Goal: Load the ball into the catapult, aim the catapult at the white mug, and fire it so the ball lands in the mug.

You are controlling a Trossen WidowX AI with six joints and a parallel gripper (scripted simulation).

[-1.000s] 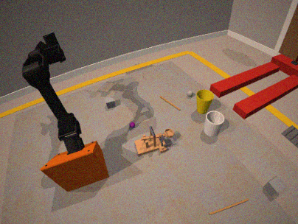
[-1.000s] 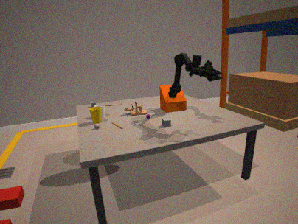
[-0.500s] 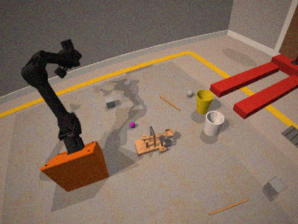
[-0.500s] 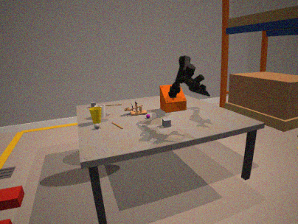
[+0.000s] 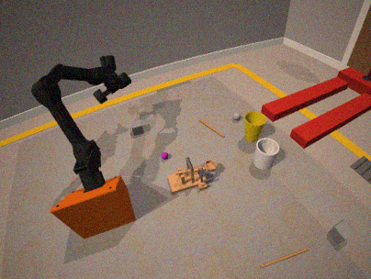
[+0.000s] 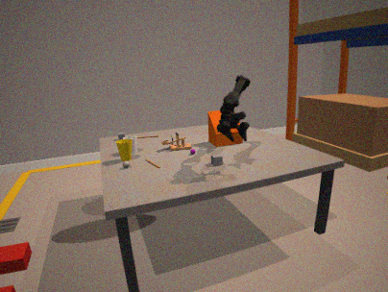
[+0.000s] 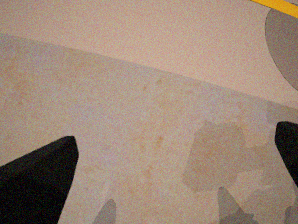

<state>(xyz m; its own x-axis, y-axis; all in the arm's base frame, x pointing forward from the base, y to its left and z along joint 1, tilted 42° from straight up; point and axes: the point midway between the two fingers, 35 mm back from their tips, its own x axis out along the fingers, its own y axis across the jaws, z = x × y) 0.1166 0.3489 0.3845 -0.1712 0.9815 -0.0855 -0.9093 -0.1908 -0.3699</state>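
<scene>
The purple ball (image 5: 164, 156) (image 6: 192, 152) rests on the table beside the catapult. The small wooden catapult (image 5: 176, 185) (image 6: 181, 148) stands at the middle of the table, its cup end on the side of the mugs. The white mug (image 5: 264, 156) stands upright beyond it; in the exterior view it is partly behind the yellow cup (image 5: 253, 128) (image 6: 125, 150). My gripper (image 5: 113, 90) (image 6: 239, 137) (image 7: 177, 139) is open and empty, high above the table, away from ball and catapult. The wrist view shows neither ball, catapult nor mug.
A grey ball (image 5: 236, 117) (image 6: 126, 164) lies near the yellow cup. A grey block (image 5: 139, 130) (image 6: 217, 160) sits below the arm's side. One thin stick (image 5: 212, 128) (image 6: 153, 163) lies near the cups, another stick (image 5: 285, 258) (image 6: 147, 137) beyond the catapult, near another block (image 5: 341, 232) (image 6: 121, 136).
</scene>
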